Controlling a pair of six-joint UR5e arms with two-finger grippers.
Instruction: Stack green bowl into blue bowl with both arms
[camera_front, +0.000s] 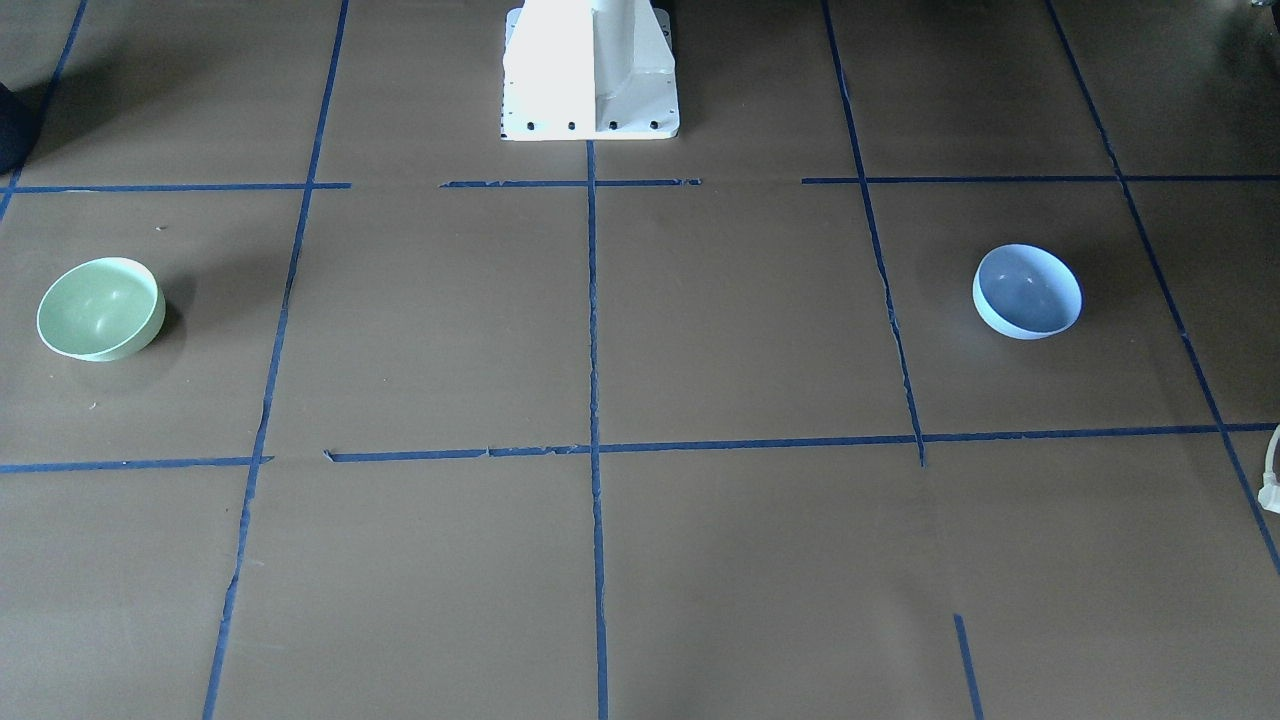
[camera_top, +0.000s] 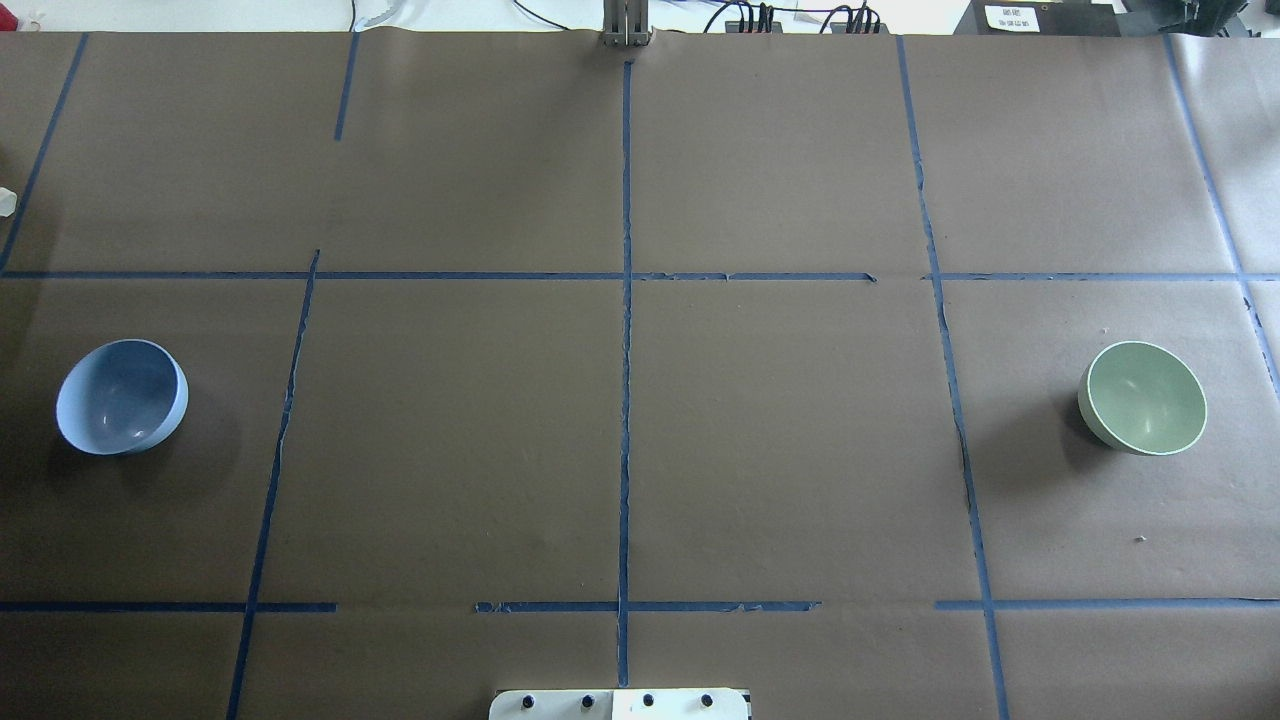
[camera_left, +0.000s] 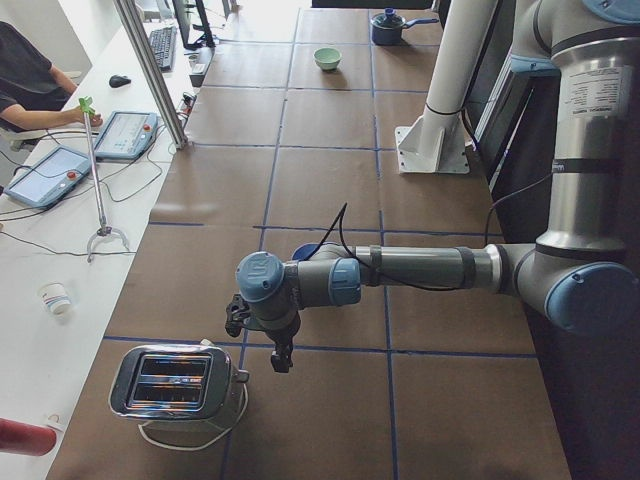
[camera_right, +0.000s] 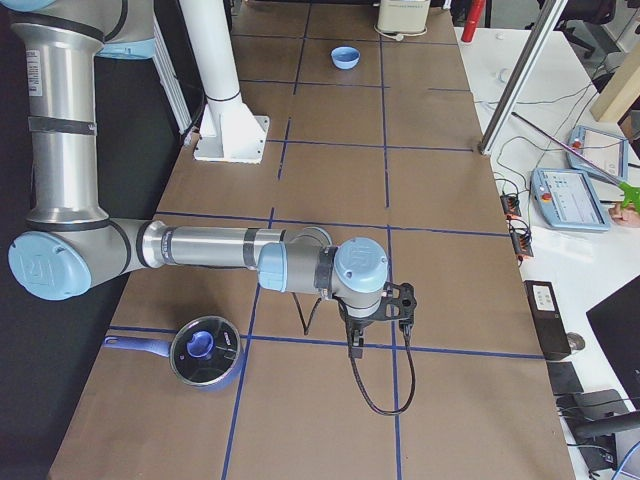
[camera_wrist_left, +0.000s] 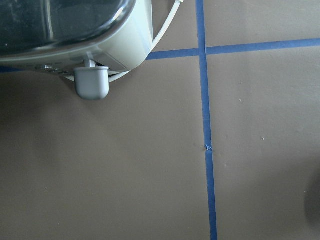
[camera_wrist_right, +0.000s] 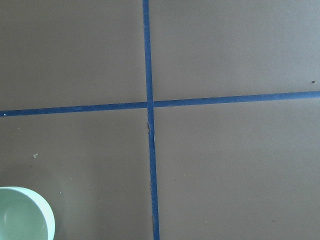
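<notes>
Table: flat, covered in matte brown paper and gridded with blue tape that is ragged in places.

2 arms, both silver-grey tube with light blue joint caps and black cable. The left arm lies level over the table's left end, and the right arm does the same over the right end. Neither reaches into the overhead or front views.

Pedestal: white, with a square bolted foot at the table's robot-side edge, mid-width.

Toaster: shiny chrome, 2 slots, rounded corners, just beside the left gripper.

Pot: round and dark, with a blue handle, near the right gripper.

Green bowl: pale mint, smooth matte, deep and round, open side up on the robot's right half. Its rim also shows in the right wrist view's corner.

Blue bowl: same shape, periwinkle inside with a lighter outside, on the robot's left half. The 2 bowls sit well apart, not stacked.

Left gripper and right gripper: black, pointing down above the paper. They show only in the side views, and the jaws of both stand open. Neither touches a bowl.
</notes>
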